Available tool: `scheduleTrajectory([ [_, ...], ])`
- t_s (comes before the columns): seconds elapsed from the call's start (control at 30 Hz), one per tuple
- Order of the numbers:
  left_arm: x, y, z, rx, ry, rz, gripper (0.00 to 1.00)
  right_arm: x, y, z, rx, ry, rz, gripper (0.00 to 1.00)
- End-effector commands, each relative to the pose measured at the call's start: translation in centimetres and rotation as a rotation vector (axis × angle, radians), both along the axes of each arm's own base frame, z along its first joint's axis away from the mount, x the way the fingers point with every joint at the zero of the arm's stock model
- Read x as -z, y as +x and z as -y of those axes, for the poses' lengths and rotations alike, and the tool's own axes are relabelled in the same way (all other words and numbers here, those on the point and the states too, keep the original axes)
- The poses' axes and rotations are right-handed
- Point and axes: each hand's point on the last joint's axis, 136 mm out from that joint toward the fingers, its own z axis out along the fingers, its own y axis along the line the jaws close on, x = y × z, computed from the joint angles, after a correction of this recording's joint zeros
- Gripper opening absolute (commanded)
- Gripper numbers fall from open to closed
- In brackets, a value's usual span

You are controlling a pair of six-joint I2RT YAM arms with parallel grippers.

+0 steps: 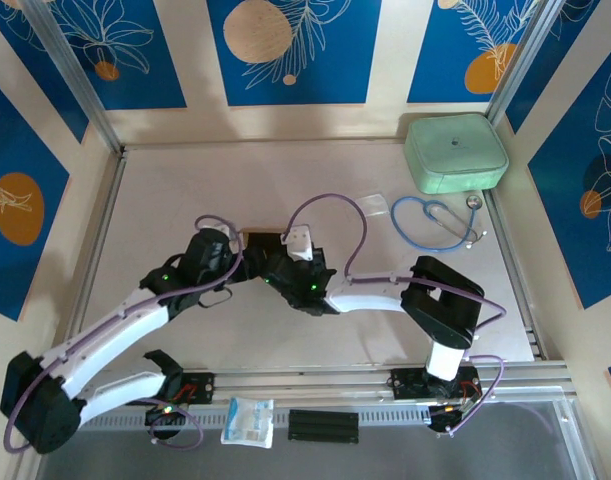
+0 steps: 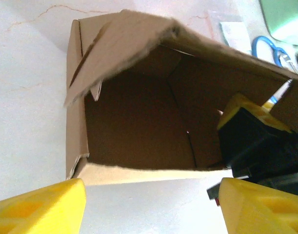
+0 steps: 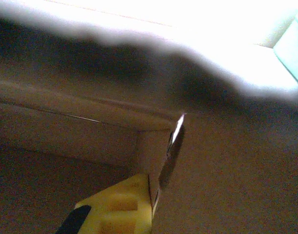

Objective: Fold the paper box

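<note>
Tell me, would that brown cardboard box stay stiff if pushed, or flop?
Probably light and floppy: the box is thin cardboard, and its top flap sags with a ragged edge. It would likely slide on the smooth table. Its half-folded walls may buckle if squeezed.

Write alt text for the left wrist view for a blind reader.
A half-folded brown paper box lies on the pale table, its open side facing the camera, one flap drooping over it. The right gripper pinches a side wall; the left gripper hovers in front, fingers apart.

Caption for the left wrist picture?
Half-folded paper box: left gripper open before it, right gripper pinching its wall.
</note>
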Motion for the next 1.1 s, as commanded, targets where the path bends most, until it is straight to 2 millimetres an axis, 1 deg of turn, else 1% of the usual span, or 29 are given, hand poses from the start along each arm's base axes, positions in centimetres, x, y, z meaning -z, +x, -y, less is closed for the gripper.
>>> scheduleTrajectory([
  [0.0,-1.0,-0.7,-1.5,-0.020,0.034,0.069,0.72,5.8,-3.1,3.2,-0.004,-0.240,-0.170,0.00],
  [0.03,-1.5,-0.8,-2.3,-0.044,0.054,0.085,0.71,6.0,-3.4,3.1,-0.015,-0.242,-0.181,0.00],
  [0.13,-3.8,-0.6,-4.3,-0.096,0.130,0.133,0.69,6.3,-4.1,2.5,-0.061,-0.244,-0.213,0.05],
  [0.23,-5.8,0.0,-6.0,-0.140,0.231,0.158,0.68,6.4,-4.3,1.6,-0.119,-0.242,-0.240,0.09],
  [0.3,-6.7,0.6,-6.5,-0.156,0.287,0.148,0.68,6.4,-4.4,1.1,-0.154,-0.233,-0.255,0.11],
  [0.37,-7.0,1.6,-6.3,-0.148,0.289,0.094,0.69,6.2,-4.3,0.8,-0.182,-0.215,-0.266,0.13],
  [0.4,-6.7,2.4,-6.1,-0.133,0.278,0.043,0.70,6.2,-4.3,0.6,-0.198,-0.212,-0.272,0.14],
  [0.5,-6.1,4.2,-4.2,-0.037,0.229,-0.087,0.72,5.8,-4.5,0.3,-0.232,-0.209,-0.279,0.19],
  [0.6,-4.4,5.7,-2.0,0.054,0.189,-0.165,0.73,5.8,-4.7,-0.2,-0.265,-0.196,-0.290,0.23],
  [0.7,-2.4,7.5,-1.5,0.059,0.196,-0.188,0.73,5.8,-4.7,-0.3,-0.275,-0.193,-0.299,0.26],
  [0.77,-1.5,8.7,-1.0,0.075,0.199,-0.175,0.75,5.9,-4.7,-0.2,-0.278,-0.183,-0.316,0.27],
  [0.87,0.2,9.8,0.4,0.127,0.172,-0.195,0.76,6.1,-5.0,-0.3,-0.296,-0.153,-0.352,0.35],
  [0.93,1.2,10.3,1.4,0.155,0.145,-0.214,0.72,6.1,-5.2,-0.4,-0.316,-0.147,-0.362,0.42],
  [1.0,2.3,10.6,2.0,0.169,0.126,-0.235,0.64,5.9,-5.5,-0.7,-0.345,-0.147,-0.372,0.50],
  [1.03,2.7,10.6,2.2,0.174,0.119,-0.244,0.62,5.8,-5.6,-0.8,-0.353,-0.144,-0.375,0.55],
  [1.07,3.0,10.6,2.4,0.181,0.113,-0.252,0.60,5.7,-5.7,-0.9,-0.365,-0.136,-0.383,0.56],
])
